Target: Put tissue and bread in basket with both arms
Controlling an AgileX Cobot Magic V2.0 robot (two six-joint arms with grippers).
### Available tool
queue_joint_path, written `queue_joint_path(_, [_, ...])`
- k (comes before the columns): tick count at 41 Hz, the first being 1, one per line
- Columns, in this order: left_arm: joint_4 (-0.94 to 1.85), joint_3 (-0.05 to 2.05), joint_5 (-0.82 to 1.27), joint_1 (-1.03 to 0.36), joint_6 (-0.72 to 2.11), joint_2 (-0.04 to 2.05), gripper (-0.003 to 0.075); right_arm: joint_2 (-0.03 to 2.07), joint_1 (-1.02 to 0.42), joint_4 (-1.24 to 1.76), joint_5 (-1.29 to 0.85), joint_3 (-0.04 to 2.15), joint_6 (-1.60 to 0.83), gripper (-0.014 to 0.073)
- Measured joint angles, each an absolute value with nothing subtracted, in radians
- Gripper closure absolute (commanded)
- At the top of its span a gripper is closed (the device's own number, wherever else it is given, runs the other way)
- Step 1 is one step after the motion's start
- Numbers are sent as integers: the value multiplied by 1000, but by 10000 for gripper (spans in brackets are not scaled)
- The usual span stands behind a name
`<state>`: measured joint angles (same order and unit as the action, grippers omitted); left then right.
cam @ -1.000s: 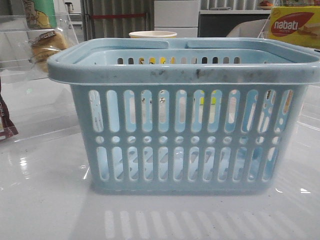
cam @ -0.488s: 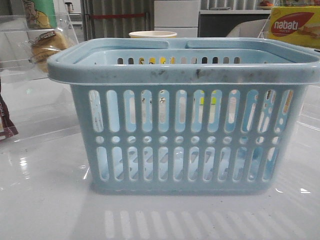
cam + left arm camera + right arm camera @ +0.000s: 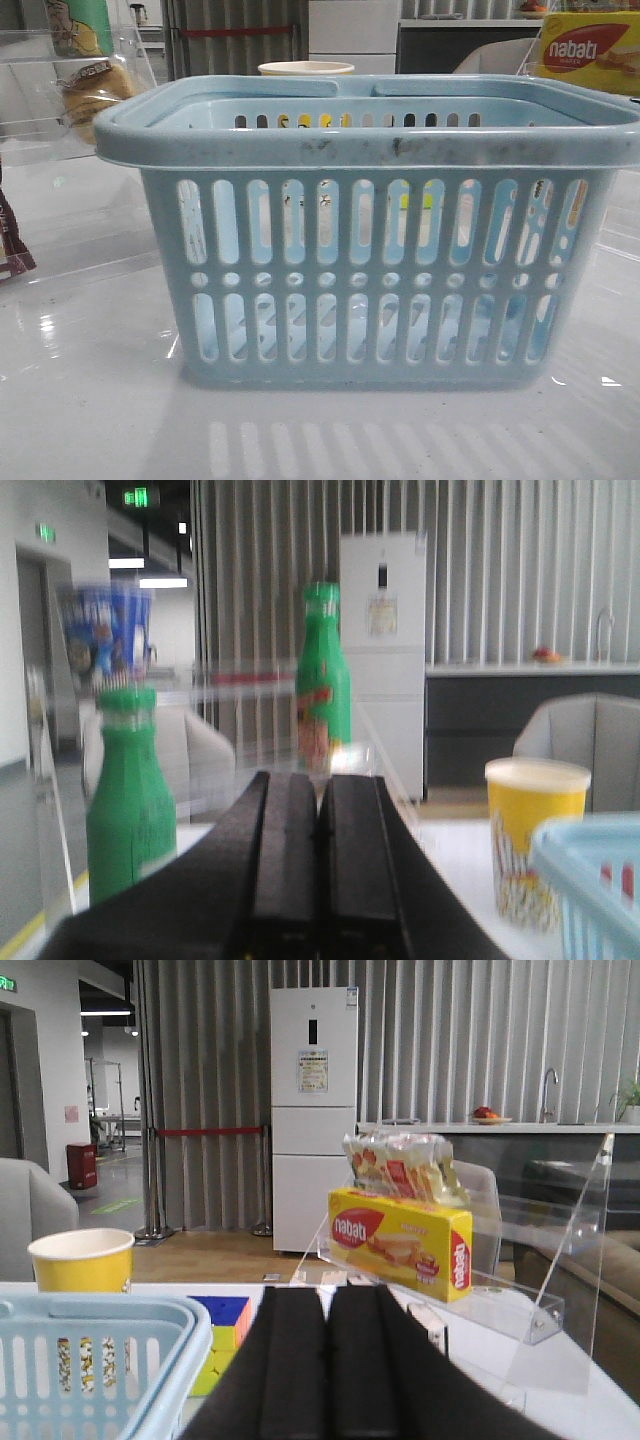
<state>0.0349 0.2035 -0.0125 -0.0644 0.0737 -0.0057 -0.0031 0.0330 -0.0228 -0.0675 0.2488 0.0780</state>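
Note:
The light-blue basket [image 3: 380, 240] fills the middle of the front view; its corner shows in the left wrist view [image 3: 590, 880] and the right wrist view [image 3: 90, 1370]. The bread [image 3: 95, 95], a golden bun in clear wrap, sits on a clear stand at the far left behind the basket. The tissue is out of view. My left gripper [image 3: 320, 785] is shut and empty, raised over the table. My right gripper [image 3: 327, 1295] is shut and empty, beside the basket's right end. Neither gripper shows in the front view.
A maroon packet [image 3: 12, 245] lies at the left edge. A yellow paper cup [image 3: 305, 69] stands behind the basket. The yellow "nabati" box [image 3: 400, 1235] rests on a clear stand at the right. Green bottles [image 3: 130, 790] stand at the left. A colour cube [image 3: 225, 1345] lies by the basket.

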Motion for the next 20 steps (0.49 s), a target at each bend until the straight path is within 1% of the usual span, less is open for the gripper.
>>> queue_joint_path(6, [35,367,74,-64,74,29,627,84,33,-23,-210,416,78,537])
queue_joint_path(12, [35,526,204,-64,74,132,627,212,33,-23,-350,567,78,537])
queue_joint_path(20, [46,666,427,-64,74,275,627,366,33,-23,-518,669,78,537])
